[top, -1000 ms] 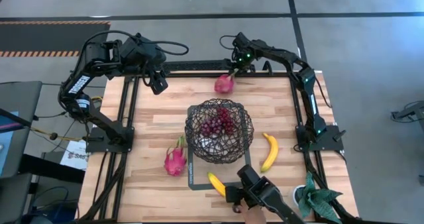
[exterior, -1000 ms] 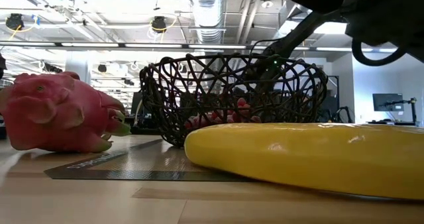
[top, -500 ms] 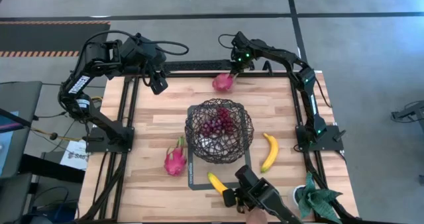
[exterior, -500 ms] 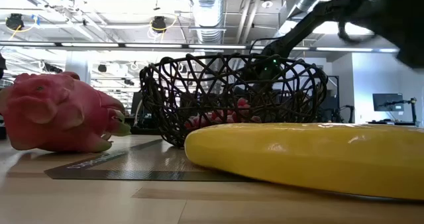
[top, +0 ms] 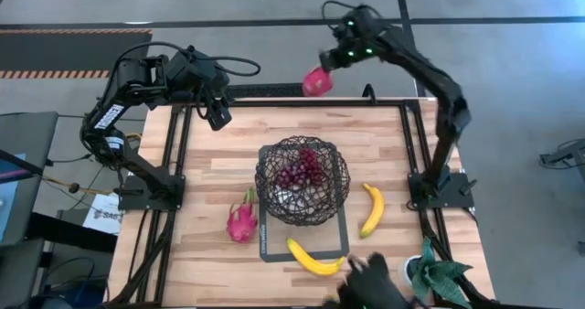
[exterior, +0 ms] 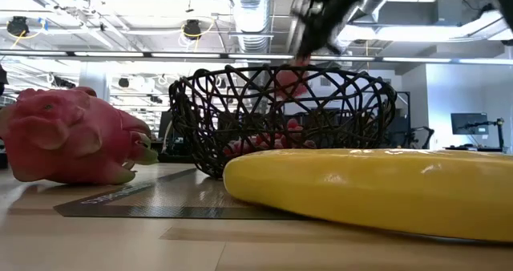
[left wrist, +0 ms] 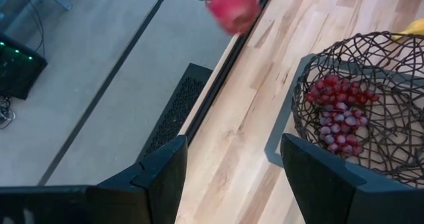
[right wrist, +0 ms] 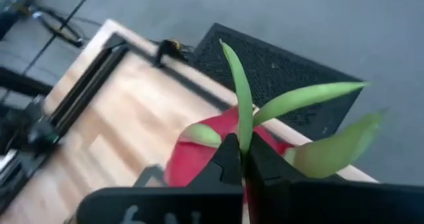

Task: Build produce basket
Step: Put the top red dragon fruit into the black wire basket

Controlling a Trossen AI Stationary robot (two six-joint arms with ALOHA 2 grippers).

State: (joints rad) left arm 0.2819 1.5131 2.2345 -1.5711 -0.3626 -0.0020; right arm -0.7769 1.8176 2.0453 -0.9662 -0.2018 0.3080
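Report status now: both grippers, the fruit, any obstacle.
Right gripper shut on dragon fruit, lifted by its green tip. Left gripper open, waiting at the far-left corner. Basket holds grapes. Nothing in the way.

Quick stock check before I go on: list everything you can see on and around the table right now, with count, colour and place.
basket: one, dark wire, middle of the table, on a grey mat.
grapes: dark red, inside the basket; bunches cannot be counted apart.
dragon fruit: one, pink-red with green tips, on the table left of the basket.
lifted dragon fruit: one, pink-red, in the air over the table's far edge, pinched by a green tip.
bananas: two, yellow; one in front of the basket, one to its right.
potted plant: one, green, near right corner.
table: one, light wood.
dark blurred shape: near edge, cannot identify.
left claw: open, above the far left corner.
right claw: shut on the lifted dragon fruit.
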